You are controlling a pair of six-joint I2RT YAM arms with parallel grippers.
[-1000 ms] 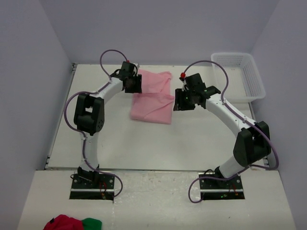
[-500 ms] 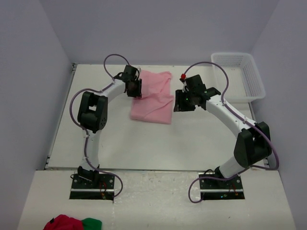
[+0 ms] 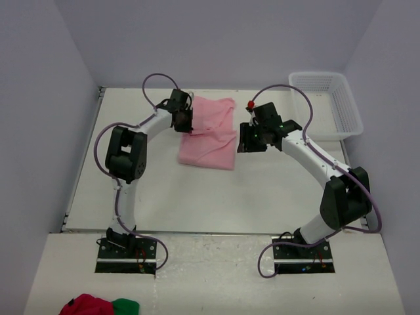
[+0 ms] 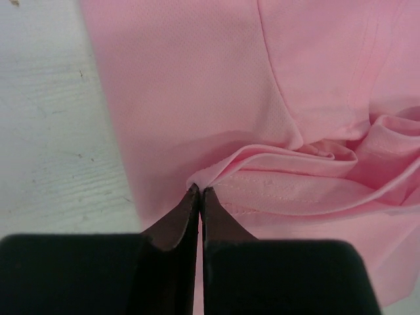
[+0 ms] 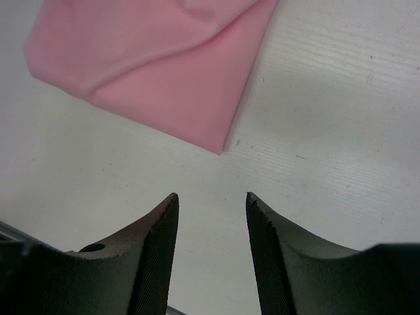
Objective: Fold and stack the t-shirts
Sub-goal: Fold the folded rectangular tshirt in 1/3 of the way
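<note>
A pink t-shirt (image 3: 209, 136) lies partly folded on the white table, toward the back middle. My left gripper (image 3: 186, 123) sits at the shirt's left edge. In the left wrist view its jaws (image 4: 199, 191) are shut, pinching a raised fold of the t-shirt (image 4: 197, 98) at their tips. My right gripper (image 3: 243, 142) hovers just right of the shirt, open. The right wrist view shows bare table between its fingertips (image 5: 210, 197), with a corner of the t-shirt (image 5: 151, 59) lying ahead to the left.
A white mesh basket (image 3: 331, 105) stands at the back right corner of the table. A red and green bundle of cloth (image 3: 98, 306) lies on the near ledge at the bottom left, on the near side of the arm bases.
My left gripper has lowered slightly onto the shirt's left edge and closed on a fold of fabric. The right arm has barely moved.
</note>
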